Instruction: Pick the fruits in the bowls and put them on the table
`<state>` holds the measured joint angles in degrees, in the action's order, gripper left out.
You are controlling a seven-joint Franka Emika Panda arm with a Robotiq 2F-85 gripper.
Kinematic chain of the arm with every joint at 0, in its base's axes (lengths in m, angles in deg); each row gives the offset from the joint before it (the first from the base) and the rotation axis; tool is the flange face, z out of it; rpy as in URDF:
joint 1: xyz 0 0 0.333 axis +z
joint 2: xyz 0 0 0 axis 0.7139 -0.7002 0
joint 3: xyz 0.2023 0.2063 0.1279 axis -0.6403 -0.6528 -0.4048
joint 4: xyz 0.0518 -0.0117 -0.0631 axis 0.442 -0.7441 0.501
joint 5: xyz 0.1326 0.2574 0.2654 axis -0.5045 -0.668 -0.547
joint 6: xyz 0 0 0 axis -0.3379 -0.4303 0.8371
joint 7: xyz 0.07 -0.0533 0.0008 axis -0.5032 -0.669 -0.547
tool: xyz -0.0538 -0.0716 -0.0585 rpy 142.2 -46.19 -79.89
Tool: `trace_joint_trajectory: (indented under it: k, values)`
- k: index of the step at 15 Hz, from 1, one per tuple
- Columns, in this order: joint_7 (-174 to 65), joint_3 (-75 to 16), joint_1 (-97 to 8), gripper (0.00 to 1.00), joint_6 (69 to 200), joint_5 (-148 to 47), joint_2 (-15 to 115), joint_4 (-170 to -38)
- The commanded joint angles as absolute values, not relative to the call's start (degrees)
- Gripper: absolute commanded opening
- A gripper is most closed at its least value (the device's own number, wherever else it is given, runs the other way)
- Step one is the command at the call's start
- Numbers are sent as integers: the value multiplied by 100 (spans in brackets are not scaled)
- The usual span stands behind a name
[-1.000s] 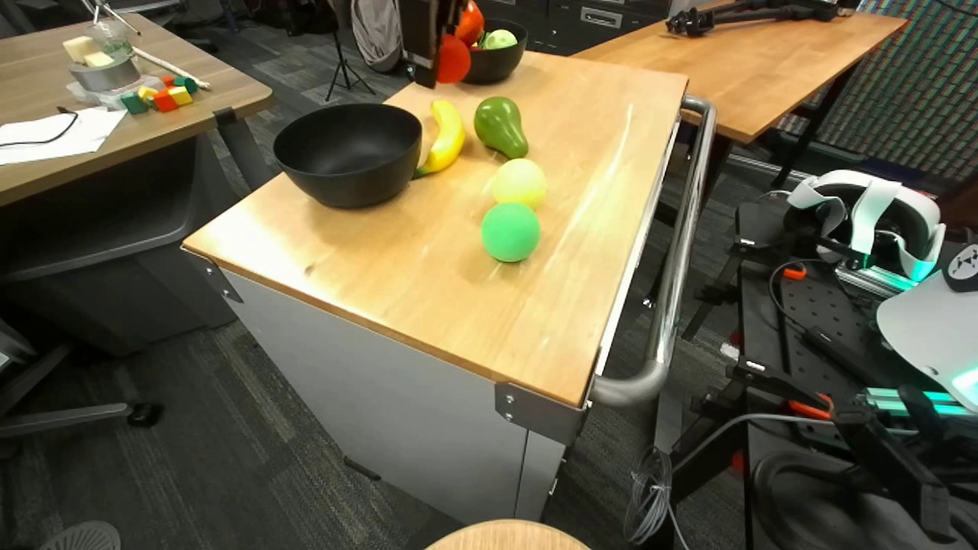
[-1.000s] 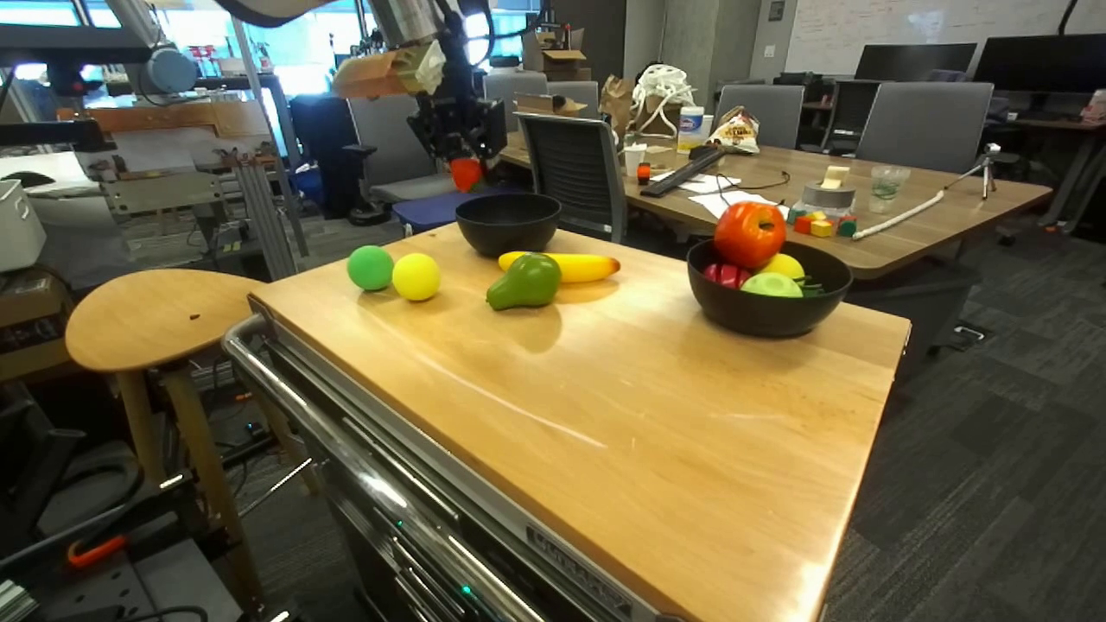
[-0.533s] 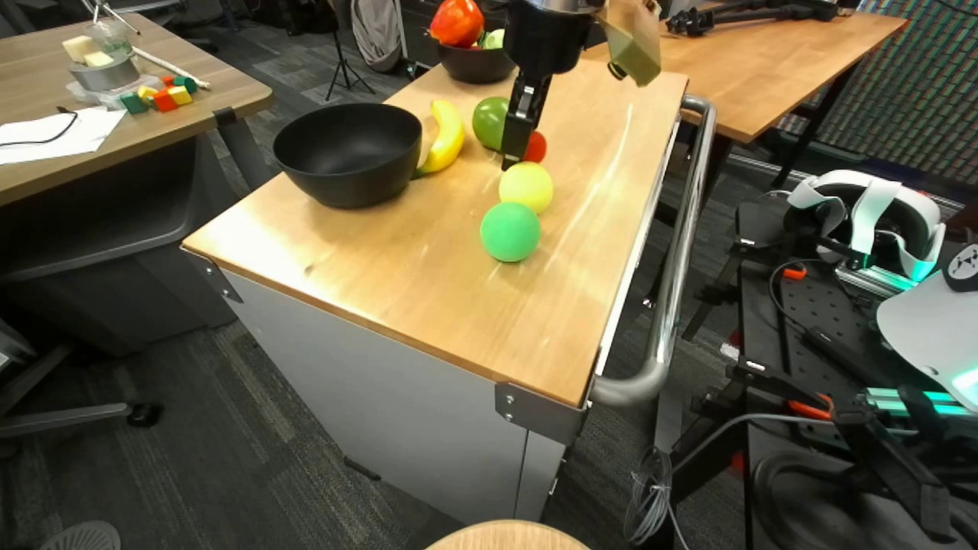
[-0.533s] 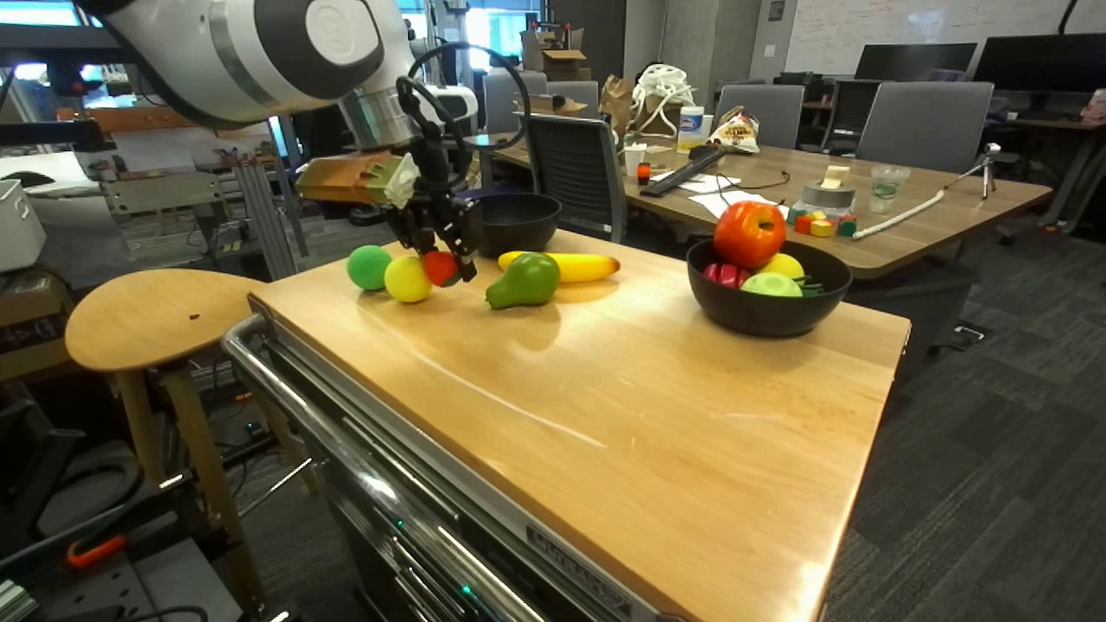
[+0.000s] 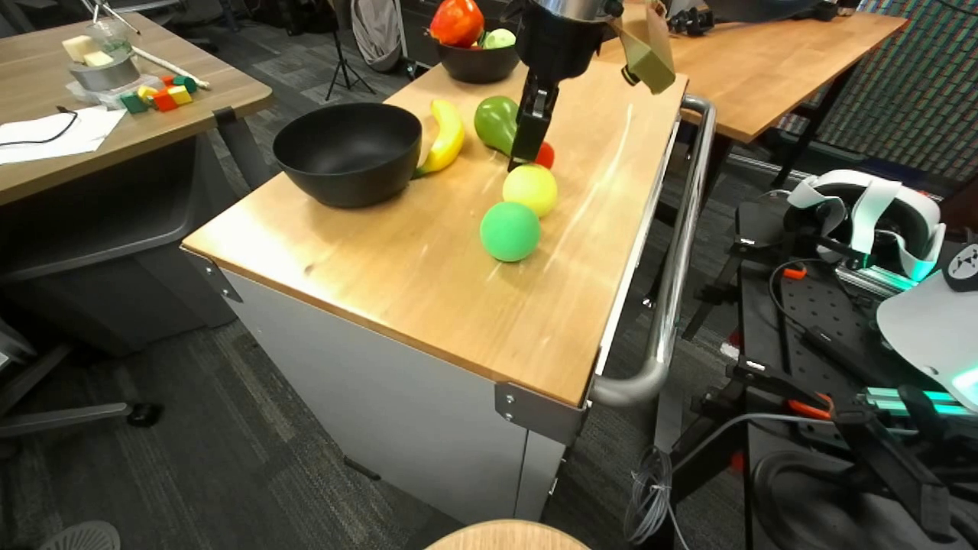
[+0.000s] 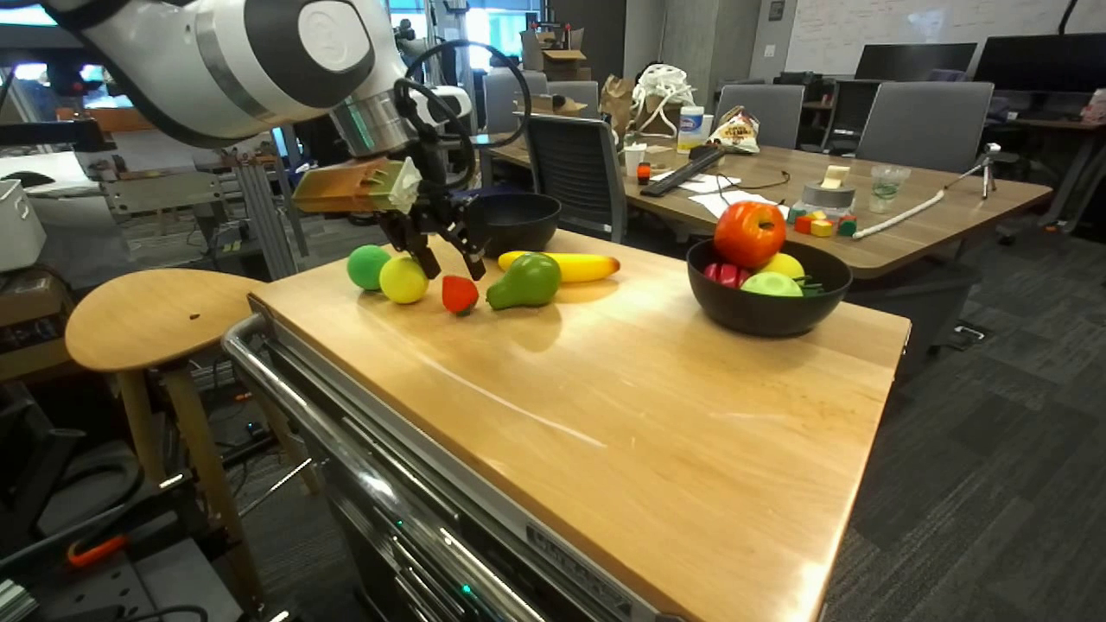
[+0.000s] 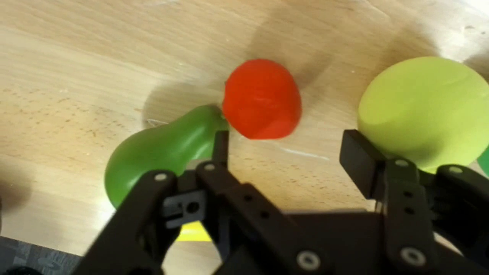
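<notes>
Evidently held nothing in the gripper (image 7: 290, 155), hovering over the table (image 6: 622, 380) with wide-spread fingers (image 7: 361, 164). Saw the red fruit (image 6: 460, 295) lying on the table, in an exterior view just below the gap between them, close beside the pear (image 6: 529, 281) and near the yellow ball (image 7: 424, 107). Could not tell about contact between one finger and that ball, overlapping in the wrist view. Feared a sideways swing most, likely to nudge the yellow ball into the neighbouring green ball (image 6: 367, 267) and set both rolling toward the edge, being round and loose. Feared too an early dip or squeeze, apt to clip the pear or shove the red fruit. Judged a straight lift safest. Worried next over the bowl (image 6: 760, 317), with the large apple (image 6: 750, 233) perched high on other fruit (image 6: 772, 287), liable to topple if gripped off-centre or disturbed from beneath.
</notes>
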<state>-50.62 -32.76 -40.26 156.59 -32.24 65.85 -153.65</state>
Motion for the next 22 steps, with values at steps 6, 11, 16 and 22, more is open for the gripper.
trace_joint_trajectory:
  k: [6,11,16,22]
  values:
    - [-6509,-2357,-2710,100,15069,-5731,7428,-14987]
    - [-6878,-2767,-3274,100,14671,-6310,7481,-14779]
    - [-6573,-3216,-3515,100,14662,-5972,7216,-14736]
    - [-5806,-3115,-4084,100,13444,-6526,6937,-13051]
